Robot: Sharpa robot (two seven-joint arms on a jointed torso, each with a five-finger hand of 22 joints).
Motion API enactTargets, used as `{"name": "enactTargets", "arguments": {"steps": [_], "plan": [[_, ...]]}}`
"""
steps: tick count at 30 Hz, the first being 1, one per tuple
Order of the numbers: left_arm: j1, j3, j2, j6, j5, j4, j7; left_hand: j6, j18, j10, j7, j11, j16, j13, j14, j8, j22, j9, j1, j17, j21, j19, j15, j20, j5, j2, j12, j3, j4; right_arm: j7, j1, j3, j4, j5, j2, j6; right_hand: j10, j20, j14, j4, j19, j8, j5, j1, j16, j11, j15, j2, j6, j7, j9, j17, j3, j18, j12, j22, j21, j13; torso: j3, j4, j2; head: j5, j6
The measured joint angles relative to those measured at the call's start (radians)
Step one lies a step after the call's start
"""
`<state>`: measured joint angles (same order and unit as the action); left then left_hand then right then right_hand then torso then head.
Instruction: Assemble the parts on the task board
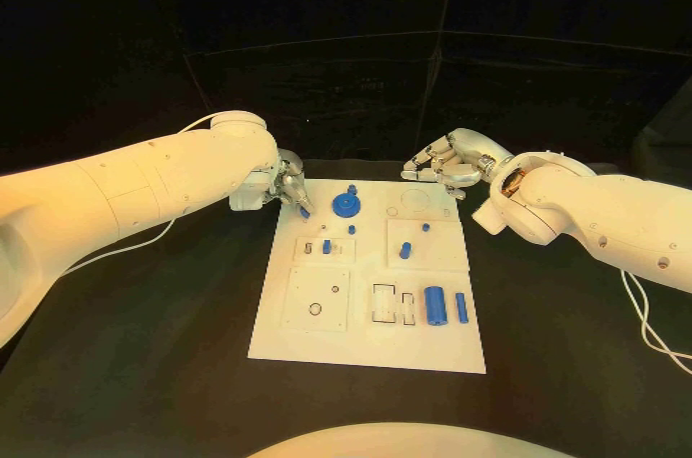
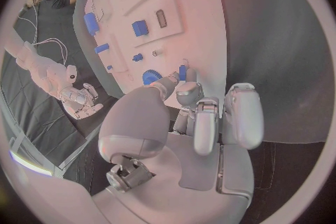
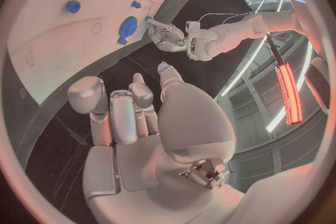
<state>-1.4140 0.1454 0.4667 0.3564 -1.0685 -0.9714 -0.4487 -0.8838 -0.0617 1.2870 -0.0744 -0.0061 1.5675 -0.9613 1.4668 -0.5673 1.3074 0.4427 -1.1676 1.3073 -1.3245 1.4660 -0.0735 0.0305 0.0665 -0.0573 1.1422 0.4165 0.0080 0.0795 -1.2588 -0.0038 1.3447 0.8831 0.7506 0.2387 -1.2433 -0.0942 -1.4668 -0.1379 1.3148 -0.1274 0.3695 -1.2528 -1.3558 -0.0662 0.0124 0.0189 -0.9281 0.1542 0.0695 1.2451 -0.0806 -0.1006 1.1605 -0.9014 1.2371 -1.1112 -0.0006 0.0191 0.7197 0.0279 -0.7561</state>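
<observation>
We're looking down at a black table (image 1: 159, 378) with the white task board (image 1: 310, 343) lying flat in the middle, long side running away from the robot. Behind the table it's pretty much all dark, with black panels or curtains at the far side.

The left hand (image 1: 289, 190) sits at the far left corner of the board, and we can see it pinching a small blue peg (image 1: 304, 212) between its fingertips, right over the board's edge. The left wrist view shows the same peg (image 2: 182, 72) held at the tips, just beside the blue gear (image 1: 348, 204), which sits on the far part of the board.

The right hand (image 1: 444, 164) hovers at the far right corner, fingers loosely curled and apart, and we see nothing in it.

More blue parts are spread over the board: a small peg (image 1: 327, 246) standing in the left middle panel, another one (image 1: 407, 248) in the right middle panel, and a fat blue cylinder (image 1: 436, 303) plus a thin blue bar (image 1: 462, 308) lying side by side near the near right corner. A thin white cable (image 1: 649, 323) trails off the right arm over the table.
</observation>
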Motion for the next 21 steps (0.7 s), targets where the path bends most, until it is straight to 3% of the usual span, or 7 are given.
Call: {"name": "enactTargets", "arguments": {"steps": [5,8,17,21], "plan": [[0.000,0.000,0.013,-0.008,0.002,-0.017,0.004,0.003,0.000,0.005,0.003,0.002,0.000,0.003,0.000,-0.019,0.000,0.011,0.037,0.000,0.000,0.000,0.000,0.000,0.000,0.024,0.000,0.074,-0.010,0.000,0.000,0.000,0.000,0.000,0.001,0.000,0.000,0.000,0.000,0.000,0.000,0.000,0.000,0.000,0.000,0.000,0.000,0.000,0.000,0.000,0.000,0.000,0.000,0.000,0.000,0.000,0.000,0.000,0.0000,0.0000,0.000,0.001,-0.001],[0.000,0.000,0.041,-0.020,0.008,-0.056,0.005,0.005,0.000,0.005,0.005,0.002,0.000,0.003,0.000,-0.030,0.000,0.018,0.051,0.000,0.000,0.000,0.000,0.000,0.000,0.037,0.000,0.106,-0.014,-0.001,0.000,0.000,0.001,0.000,0.002,0.000,0.000,0.000,0.000,0.000,0.000,0.000,0.000,0.000,0.000,0.000,0.000,0.000,0.000,0.000,0.000,0.000,0.000,0.000,0.000,0.000,0.000,0.000,0.0001,0.0000,0.000,0.001,-0.001],[0.000,0.001,0.168,-0.121,0.033,-0.262,0.005,0.005,0.000,0.009,0.005,-0.001,0.000,0.006,0.000,-0.053,0.000,0.033,0.075,0.000,0.000,0.000,0.000,0.000,0.008,0.061,0.000,0.154,-0.017,-0.001,0.000,0.000,0.001,0.000,0.009,0.000,0.000,0.004,0.000,0.000,-0.004,0.000,0.000,0.000,0.006,0.000,0.000,0.000,0.000,0.000,0.000,0.000,0.000,0.000,0.000,0.001,0.000,0.000,0.0001,0.0024,-0.001,-0.001,-0.002],[0.005,0.002,0.219,-0.176,0.044,-0.343,0.005,0.005,0.000,0.009,0.005,-0.002,0.000,0.008,0.000,-0.053,0.000,0.034,0.078,0.000,0.004,0.000,0.000,0.000,0.008,0.061,-0.004,0.156,-0.018,-0.001,0.000,0.000,0.001,0.000,0.010,0.000,0.000,0.004,0.000,0.000,-0.004,0.000,0.000,0.000,0.006,0.000,0.000,0.000,0.000,0.000,0.000,0.000,0.000,0.000,0.000,0.001,0.000,0.000,-0.0003,0.0044,-0.002,-0.001,-0.002]]}}
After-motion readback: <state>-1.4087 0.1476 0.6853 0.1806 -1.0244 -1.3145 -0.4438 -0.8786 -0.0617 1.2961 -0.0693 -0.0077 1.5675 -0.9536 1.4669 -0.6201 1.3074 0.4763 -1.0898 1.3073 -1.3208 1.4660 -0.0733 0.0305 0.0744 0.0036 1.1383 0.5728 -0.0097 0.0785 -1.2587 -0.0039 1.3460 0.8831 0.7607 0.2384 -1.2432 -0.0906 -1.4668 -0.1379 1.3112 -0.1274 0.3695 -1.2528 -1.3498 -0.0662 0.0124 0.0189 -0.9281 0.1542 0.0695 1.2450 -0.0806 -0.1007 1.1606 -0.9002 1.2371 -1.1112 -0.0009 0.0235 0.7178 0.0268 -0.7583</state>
